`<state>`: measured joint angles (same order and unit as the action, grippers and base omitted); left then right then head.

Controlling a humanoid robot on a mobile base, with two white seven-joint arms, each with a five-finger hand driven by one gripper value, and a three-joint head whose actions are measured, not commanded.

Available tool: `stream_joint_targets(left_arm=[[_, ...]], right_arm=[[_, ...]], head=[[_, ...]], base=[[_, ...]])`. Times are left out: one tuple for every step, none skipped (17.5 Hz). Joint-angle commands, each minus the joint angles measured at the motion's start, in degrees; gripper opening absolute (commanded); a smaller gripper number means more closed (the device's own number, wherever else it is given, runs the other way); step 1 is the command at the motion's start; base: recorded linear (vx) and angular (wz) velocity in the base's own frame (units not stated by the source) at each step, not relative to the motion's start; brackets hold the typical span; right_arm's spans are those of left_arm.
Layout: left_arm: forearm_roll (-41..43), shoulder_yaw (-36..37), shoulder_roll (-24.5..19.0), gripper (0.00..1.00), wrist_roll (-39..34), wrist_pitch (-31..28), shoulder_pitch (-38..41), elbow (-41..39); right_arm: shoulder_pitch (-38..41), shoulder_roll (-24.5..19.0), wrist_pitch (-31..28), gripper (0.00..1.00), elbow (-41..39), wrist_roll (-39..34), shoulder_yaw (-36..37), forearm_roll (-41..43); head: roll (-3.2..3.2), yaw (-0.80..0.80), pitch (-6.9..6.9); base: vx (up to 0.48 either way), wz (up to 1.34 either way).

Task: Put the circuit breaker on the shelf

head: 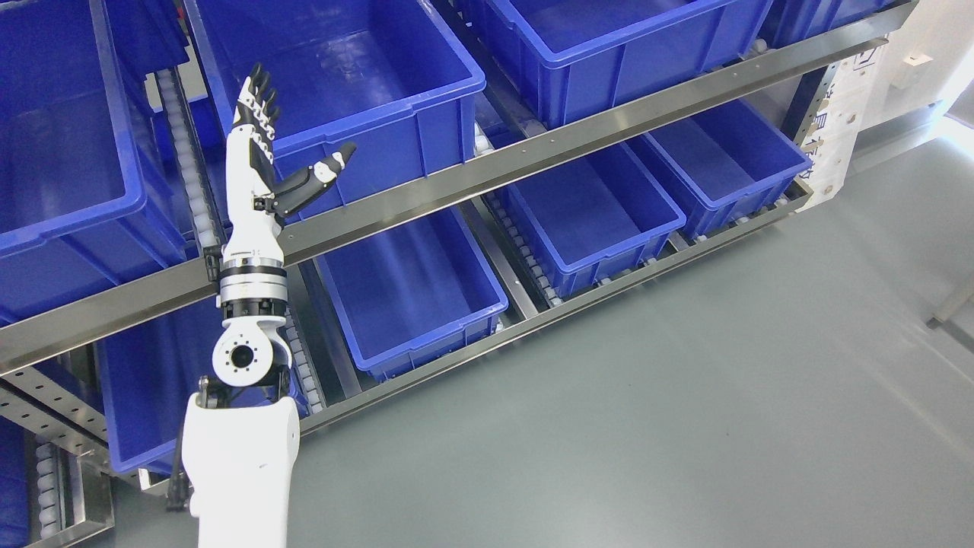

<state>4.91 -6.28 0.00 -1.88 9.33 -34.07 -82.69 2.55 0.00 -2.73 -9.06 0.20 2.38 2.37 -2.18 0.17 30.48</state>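
In the head view, the left arm rises from the bottom edge left of the middle, its white forearm nearly upright and the round wrist joint crossing in front of the shelf's [533,156] steel front rail. The left hand [266,160] stands above that rail, fingers [257,99] held straight and close together pointing up, while the thumb [323,175] sticks out to the right, well apart from them; the hand is open and holds nothing. It sits in front of the near wall of the blue bin [358,84] on the upper tier, at that bin's left corner, and whether it touches the wall cannot be told. More blue bins fill the upper tier on both sides, and a lower tier carries another row, among them a lower bin [415,304] just right of the forearm. All bins that show their insides look bare. The grey floor [685,396] spreads to the right. No circuit breaker can be made out anywhere in view, so its place cannot be told. The right arm does not show.
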Motion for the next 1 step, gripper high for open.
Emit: stream_joint_targets(left_arm=[[-0.1,-1.1,-1.0,1.00,-0.1,-0.4,2.3,-7.0]], right_arm=[[0.0,1.0,0.0,1.00,0.0,0.0,0.0,0.0]], head=[[0.00,0.00,0.00]], base=[[0.000,0.00]])
